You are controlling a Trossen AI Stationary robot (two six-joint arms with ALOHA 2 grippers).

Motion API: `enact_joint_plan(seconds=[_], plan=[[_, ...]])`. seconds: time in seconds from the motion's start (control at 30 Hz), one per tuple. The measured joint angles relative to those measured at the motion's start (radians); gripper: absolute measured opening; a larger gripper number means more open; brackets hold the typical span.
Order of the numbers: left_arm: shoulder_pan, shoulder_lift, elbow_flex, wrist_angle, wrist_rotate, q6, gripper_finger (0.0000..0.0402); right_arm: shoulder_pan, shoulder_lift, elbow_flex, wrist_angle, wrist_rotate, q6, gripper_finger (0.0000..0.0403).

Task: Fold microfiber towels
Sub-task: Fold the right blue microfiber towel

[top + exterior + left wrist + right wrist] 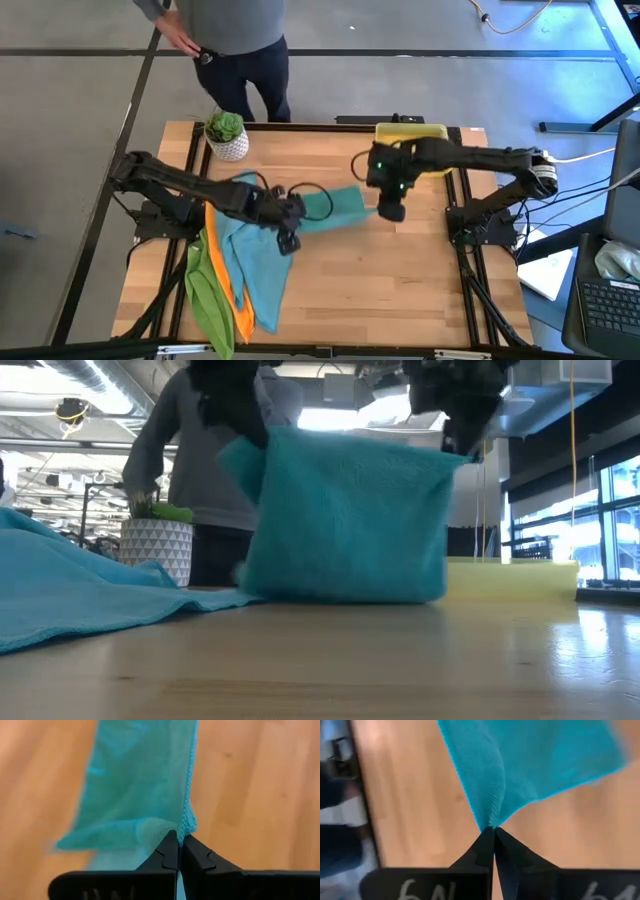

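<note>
Lime green towel [205, 290], orange towel [228, 292] and teal towels [258, 272] lie heaped on bench [400, 290] left side. Left gripper [290, 238] jaws clamped on one corner of lifted teal towel [335, 207]; cloth hangs stretched above bench centre. Right gripper [389, 209] jaws pinched on opposite corner. Yellow tray [430, 133] behind.

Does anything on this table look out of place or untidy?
Yes. The green towel and orange towel lie crumpled in a heap, hanging over the table edge at the front left. The teal towel itself is held up between the left tool and right tool.
</note>
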Motion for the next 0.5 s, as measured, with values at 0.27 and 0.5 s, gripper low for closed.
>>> enact_joint_plan(seconds=[0.27,0.5], plan=[[-0.073,0.003,-0.075,0.139,0.075,-0.191,0.0000,0.101,-0.001,-0.167,0.169,-0.136,0.080,0.0014],[-0.080,0.002,-0.138,0.176,0.117,-0.219,0.0000,0.118,-0.003,-0.187,0.213,-0.003,0.110,0.0014]])
